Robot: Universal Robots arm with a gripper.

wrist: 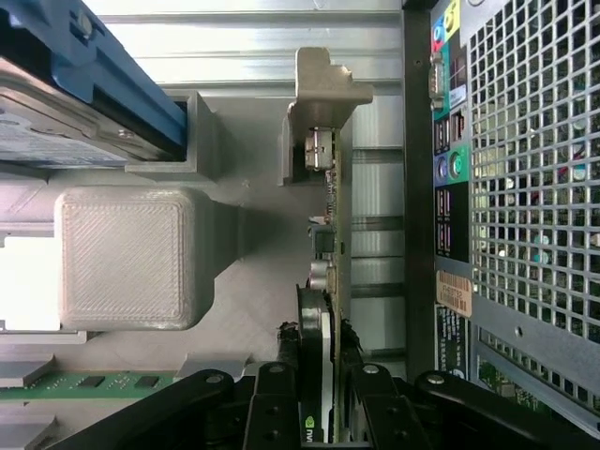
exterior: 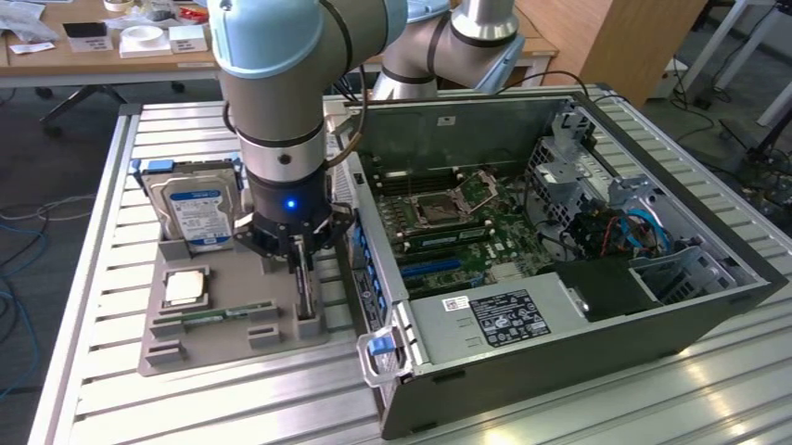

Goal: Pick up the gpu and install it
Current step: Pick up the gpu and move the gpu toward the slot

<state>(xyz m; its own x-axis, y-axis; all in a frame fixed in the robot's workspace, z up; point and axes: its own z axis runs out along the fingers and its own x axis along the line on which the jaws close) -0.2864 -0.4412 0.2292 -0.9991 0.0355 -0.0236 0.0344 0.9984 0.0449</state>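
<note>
The gpu (exterior: 303, 295) is a thin dark card standing on edge in a slot of the grey holder tray (exterior: 223, 350), beside the open computer case (exterior: 693, 306). My gripper (exterior: 297, 252) comes straight down onto its upper edge. In the wrist view the card (wrist: 330, 234) runs away from me, with its silvery bracket (wrist: 323, 89) at the far end. The gripper (wrist: 321, 398) has a black finger (wrist: 279, 394) against each face of the card, shut on it. The card's lower end still sits in the tray's slot.
A blue-labelled hard drive (exterior: 198, 209) stands at the tray's back, a silvery square chip (exterior: 185, 287) and a green memory stick (exterior: 217, 315) lie on it. The case's perforated rear panel (wrist: 525, 187) is close beside the card. The motherboard (exterior: 458, 232) lies exposed inside.
</note>
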